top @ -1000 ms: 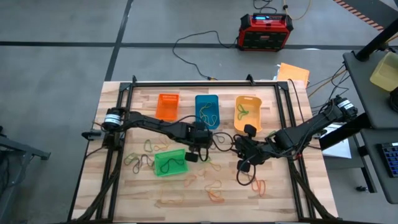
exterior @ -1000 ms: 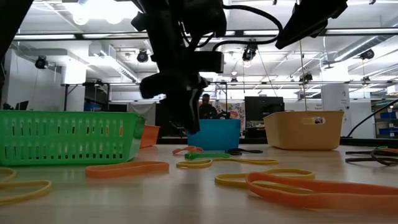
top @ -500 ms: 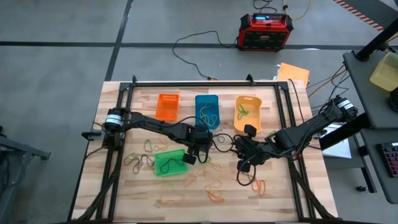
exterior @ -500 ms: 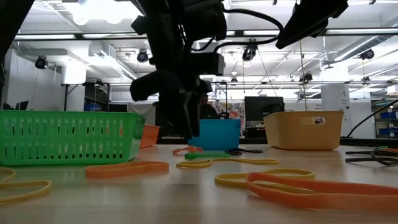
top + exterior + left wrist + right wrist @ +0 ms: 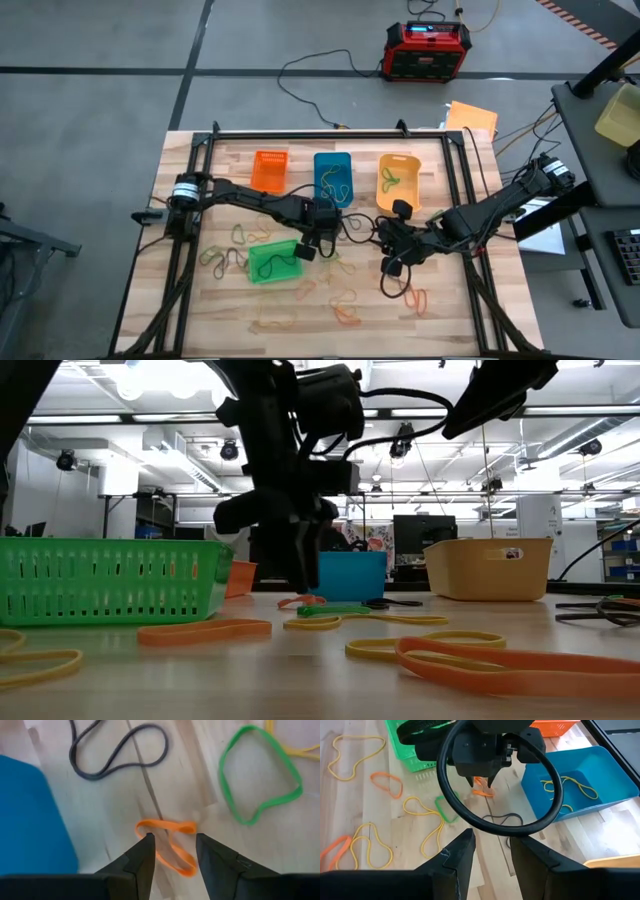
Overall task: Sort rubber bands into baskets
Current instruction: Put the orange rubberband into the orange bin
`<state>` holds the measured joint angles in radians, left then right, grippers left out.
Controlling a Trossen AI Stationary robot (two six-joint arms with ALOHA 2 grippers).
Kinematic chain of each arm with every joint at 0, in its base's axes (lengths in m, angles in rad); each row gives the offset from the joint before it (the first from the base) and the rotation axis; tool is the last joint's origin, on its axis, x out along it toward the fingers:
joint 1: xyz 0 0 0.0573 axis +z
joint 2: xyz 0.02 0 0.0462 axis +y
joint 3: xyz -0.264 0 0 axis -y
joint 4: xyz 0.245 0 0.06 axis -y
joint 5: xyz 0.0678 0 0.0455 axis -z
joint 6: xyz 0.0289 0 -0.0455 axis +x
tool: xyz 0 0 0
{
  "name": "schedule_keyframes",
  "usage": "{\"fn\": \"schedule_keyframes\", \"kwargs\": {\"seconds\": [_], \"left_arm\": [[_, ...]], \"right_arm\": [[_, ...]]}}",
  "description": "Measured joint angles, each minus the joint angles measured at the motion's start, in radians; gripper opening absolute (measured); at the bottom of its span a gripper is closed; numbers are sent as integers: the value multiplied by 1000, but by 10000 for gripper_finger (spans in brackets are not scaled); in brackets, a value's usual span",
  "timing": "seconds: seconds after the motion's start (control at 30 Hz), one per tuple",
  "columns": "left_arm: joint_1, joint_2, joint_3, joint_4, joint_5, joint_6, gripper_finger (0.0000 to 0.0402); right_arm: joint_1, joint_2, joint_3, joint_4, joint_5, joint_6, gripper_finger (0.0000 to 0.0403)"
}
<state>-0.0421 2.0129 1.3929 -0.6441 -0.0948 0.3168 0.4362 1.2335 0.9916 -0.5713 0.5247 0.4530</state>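
My left gripper (image 5: 173,839) points down, open, just above the table, one finger on each side of an orange rubber band (image 5: 170,845) that lies flat on the wood. It stands between the green basket (image 5: 273,262) and the blue basket (image 5: 333,178). A dark band (image 5: 120,750) and a green band (image 5: 260,775) lie close by. The orange basket (image 5: 269,171) and yellow-orange basket (image 5: 397,182) stand at the far side. My right gripper (image 5: 492,842) hangs open above the table's middle right (image 5: 390,258), holding nothing. Yellow bands (image 5: 570,785) lie in the blue basket.
Several more bands, yellow, orange and green (image 5: 345,300), are scattered over the near half of the table. A black cable loop (image 5: 500,780) hangs in front of my right gripper. A red-and-black box (image 5: 427,48) sits on the floor beyond the table.
My left gripper has sunk a little toward the orange band and rolled slightly about its own axis. The right arm has kept still.
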Motion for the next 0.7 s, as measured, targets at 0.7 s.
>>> {"fn": "schedule_keyframes", "kwargs": {"seconds": [0.7], "left_arm": [[24, 0, 52, -28, 152, 273, 127]], "right_arm": [[0, 0, 0, 0, 1, 0, 122]]}}
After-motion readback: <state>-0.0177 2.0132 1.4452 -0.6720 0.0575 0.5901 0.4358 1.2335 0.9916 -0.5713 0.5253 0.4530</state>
